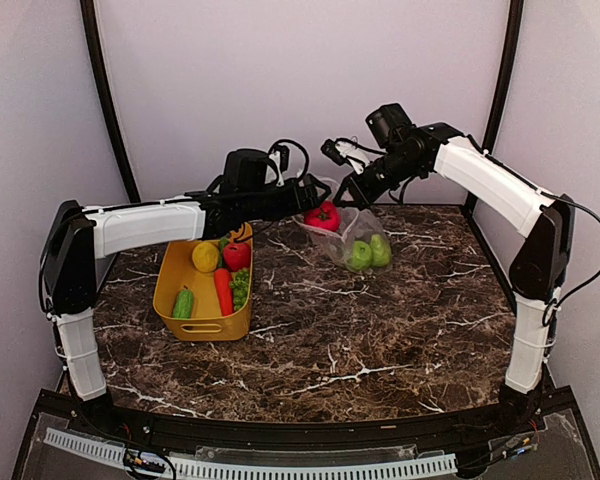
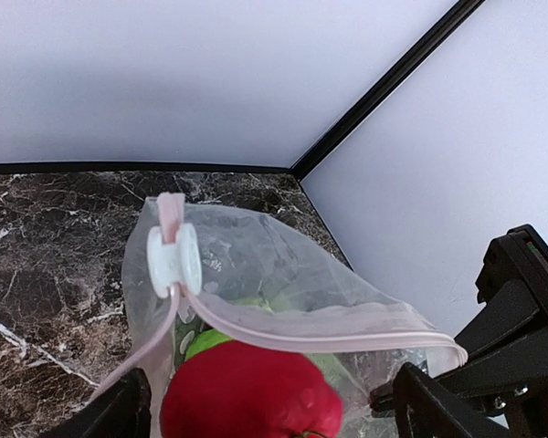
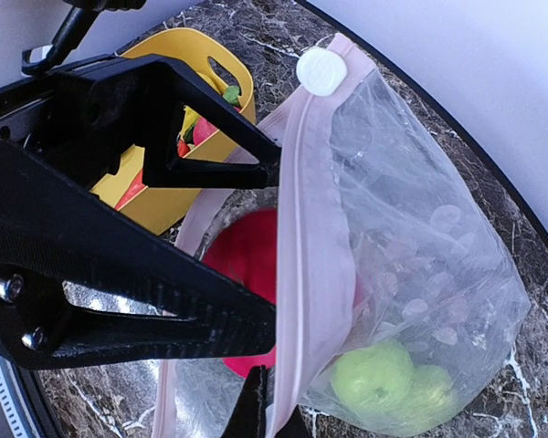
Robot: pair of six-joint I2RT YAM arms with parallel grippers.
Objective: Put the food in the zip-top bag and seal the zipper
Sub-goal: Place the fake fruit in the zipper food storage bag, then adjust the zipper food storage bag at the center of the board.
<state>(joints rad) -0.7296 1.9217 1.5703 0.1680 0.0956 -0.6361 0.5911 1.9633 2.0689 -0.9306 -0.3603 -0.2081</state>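
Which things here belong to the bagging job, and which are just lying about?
Job: bag, zipper, red pepper at the bag mouth, green fruits inside, and lemon, apple, carrot, cucumber, greens in the basket.
Lying about: basket, table.

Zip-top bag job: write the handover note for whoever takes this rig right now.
Grippers: the left end effector is open, its fingers either side of a red pepper at the bag's mouth. The right end effector is shut on the zipper, holding that edge of the zip-top bag up.
Done: two green fruits lie at the bag's bottom.
Left: see the red pepper fully in. Move the lemon, apple, carrot, cucumber and greens from the yellow basket. Then run the slider along the zipper.
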